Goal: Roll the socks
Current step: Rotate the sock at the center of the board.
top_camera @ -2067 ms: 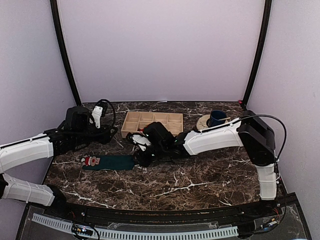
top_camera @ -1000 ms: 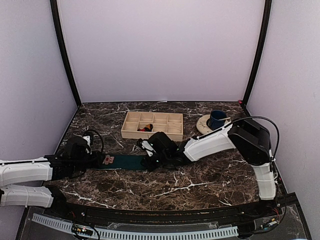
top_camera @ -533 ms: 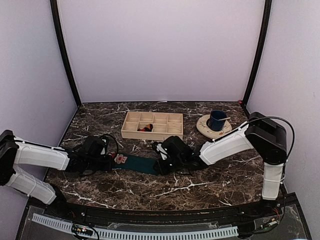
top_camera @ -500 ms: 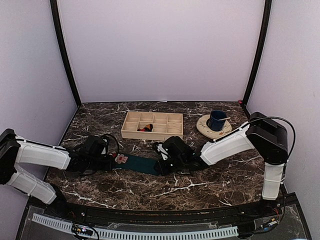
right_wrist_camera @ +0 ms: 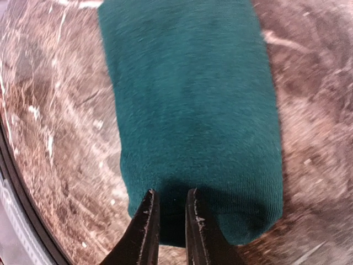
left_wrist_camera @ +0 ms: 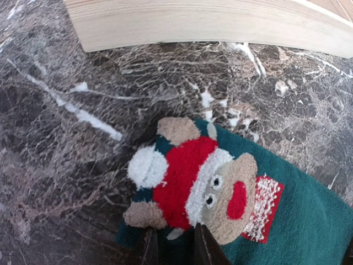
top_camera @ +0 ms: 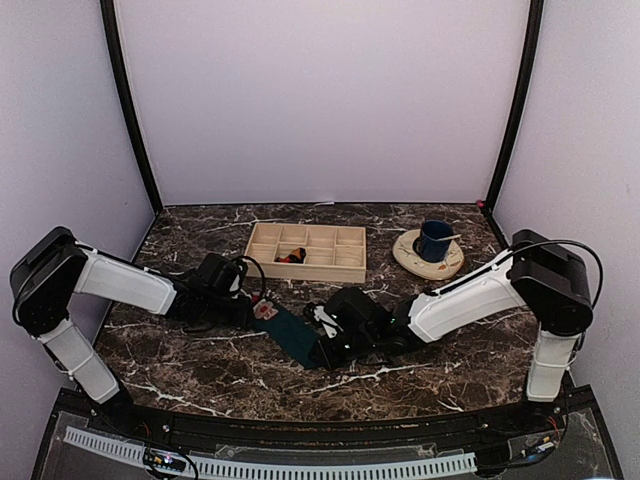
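Observation:
The dark teal-green sock (top_camera: 293, 331) lies diagonally on the marble table, its Santa figure (top_camera: 266, 310) at the upper-left end. My left gripper (top_camera: 250, 306) is shut on that end; in the left wrist view the Santa (left_wrist_camera: 201, 185) sits just ahead of the gripper (left_wrist_camera: 172, 236). My right gripper (top_camera: 326, 350) is shut on the sock's lower-right end; the right wrist view shows plain teal fabric (right_wrist_camera: 187, 105) pinched at the gripper (right_wrist_camera: 169, 194). The black sock with orange-red diamonds (top_camera: 291, 257) lies in a compartment of the wooden tray.
A wooden compartment tray (top_camera: 305, 271) stands behind the sock; its side wall (left_wrist_camera: 209, 25) is close above the Santa in the left wrist view. A blue cup (top_camera: 435, 238) on a tan saucer (top_camera: 408, 254) stands at the back right. The table's front edge is near my right gripper.
Both grippers have carried the teal sock to the right. My right gripper has also moved toward the front edge, so the sock has turned from level to diagonal.

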Available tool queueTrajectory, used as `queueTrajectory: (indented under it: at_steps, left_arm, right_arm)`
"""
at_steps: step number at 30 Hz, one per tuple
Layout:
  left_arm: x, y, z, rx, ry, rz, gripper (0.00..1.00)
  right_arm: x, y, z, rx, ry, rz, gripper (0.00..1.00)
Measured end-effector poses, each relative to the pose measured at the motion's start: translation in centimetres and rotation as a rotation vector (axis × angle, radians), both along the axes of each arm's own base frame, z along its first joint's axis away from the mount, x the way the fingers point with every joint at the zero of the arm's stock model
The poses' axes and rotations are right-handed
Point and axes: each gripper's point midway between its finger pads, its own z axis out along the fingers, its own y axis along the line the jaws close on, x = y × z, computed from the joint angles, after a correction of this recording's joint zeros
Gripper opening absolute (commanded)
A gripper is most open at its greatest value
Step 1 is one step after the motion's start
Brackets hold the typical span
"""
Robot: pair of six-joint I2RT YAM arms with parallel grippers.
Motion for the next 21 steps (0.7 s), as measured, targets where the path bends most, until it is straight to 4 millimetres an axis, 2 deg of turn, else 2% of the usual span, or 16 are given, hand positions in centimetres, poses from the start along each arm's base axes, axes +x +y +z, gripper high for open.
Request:
queueTrajectory:
  at_steps: [16,21]
  left_arm:
    - [1.7,-5.2,0.1,-0.021,-0.003,-0.206,0.26]
    - [2.0,-6.9,0.2,-0.023,-0.012,-0.269,0.25]
  right_arm:
    - [-5.9,1.3,0.2,-0.03,0.067,0.141,0.18]
    - [-6.8,1.8,0.4,-0.03,0.08,0.171,0.2]
